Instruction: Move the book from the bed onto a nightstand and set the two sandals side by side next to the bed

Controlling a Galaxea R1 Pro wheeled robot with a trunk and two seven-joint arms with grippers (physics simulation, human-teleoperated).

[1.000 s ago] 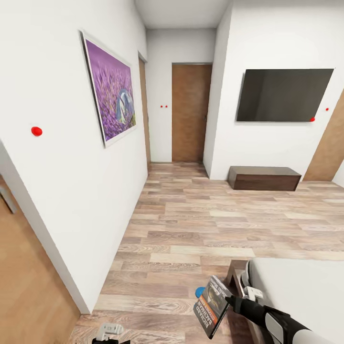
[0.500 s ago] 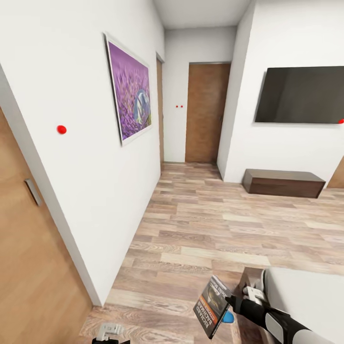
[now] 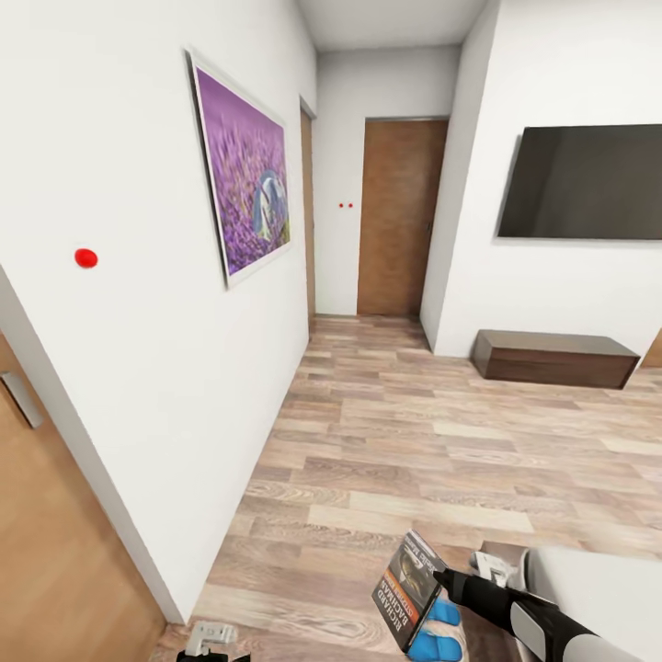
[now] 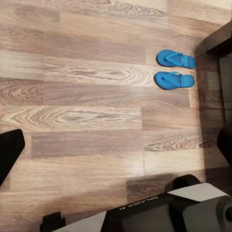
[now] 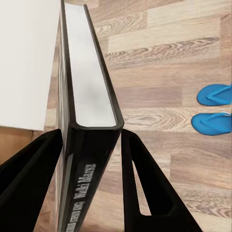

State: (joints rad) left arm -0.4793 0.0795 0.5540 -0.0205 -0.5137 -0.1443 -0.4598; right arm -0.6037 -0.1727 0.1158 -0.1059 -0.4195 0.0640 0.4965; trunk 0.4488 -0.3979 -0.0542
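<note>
The thin dark-covered paperback book (image 3: 409,588) hung between the fingers of the black right gripper (image 3: 439,577), above the two bright blue flat sandals (image 3: 434,630), which lay side by side on the brown wood-plank floor (image 3: 414,432) just left of the pale grey mattress bed (image 3: 598,588). The grey left gripper (image 3: 210,636) sat low at the left, near the white wall carrying the framed purple flower picture (image 3: 241,193). Farther back, a low dark wooden bench (image 3: 552,357) stood against the right-hand wall under the flat black wall-mounted television (image 3: 581,182), with a brown wooden door (image 3: 397,217) at the far end of the hallway between the two walls.

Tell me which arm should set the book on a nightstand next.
Right. Its pincer is already shut on the book, held upright beside the bed. The left pincer hangs low near the wall, and the sandals already lie side by side on the floor.
</note>
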